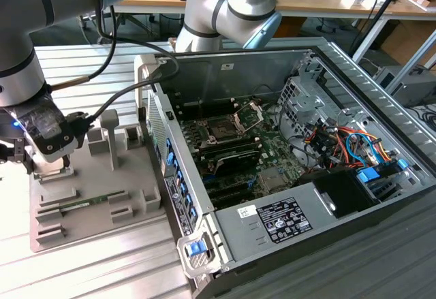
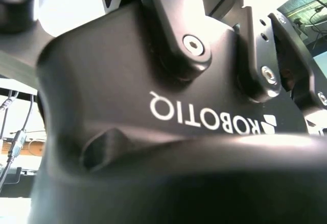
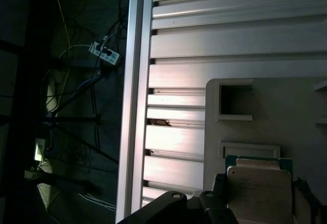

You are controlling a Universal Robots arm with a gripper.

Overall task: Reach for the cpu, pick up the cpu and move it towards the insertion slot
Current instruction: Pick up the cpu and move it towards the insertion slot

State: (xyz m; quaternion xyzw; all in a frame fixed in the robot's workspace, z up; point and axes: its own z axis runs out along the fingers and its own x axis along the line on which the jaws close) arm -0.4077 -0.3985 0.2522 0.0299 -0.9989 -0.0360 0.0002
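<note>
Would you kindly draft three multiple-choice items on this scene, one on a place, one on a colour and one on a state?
1. Where is the cpu?
A. in the insertion slot
B. at the grey tray
C. on the wooden desk

2. What colour is the cpu's top?
A. pale silver
B. red
C. black

3. How is the insertion slot?
A. covered by a fan
B. bare, with its dark centre showing
C. holding a memory stick

Answers:
1 B: the first wrist view shows it against the grey tray.
2 A: its metal top is pale.
3 B: the exterior view shows its dark square with nothing on it.
</note>
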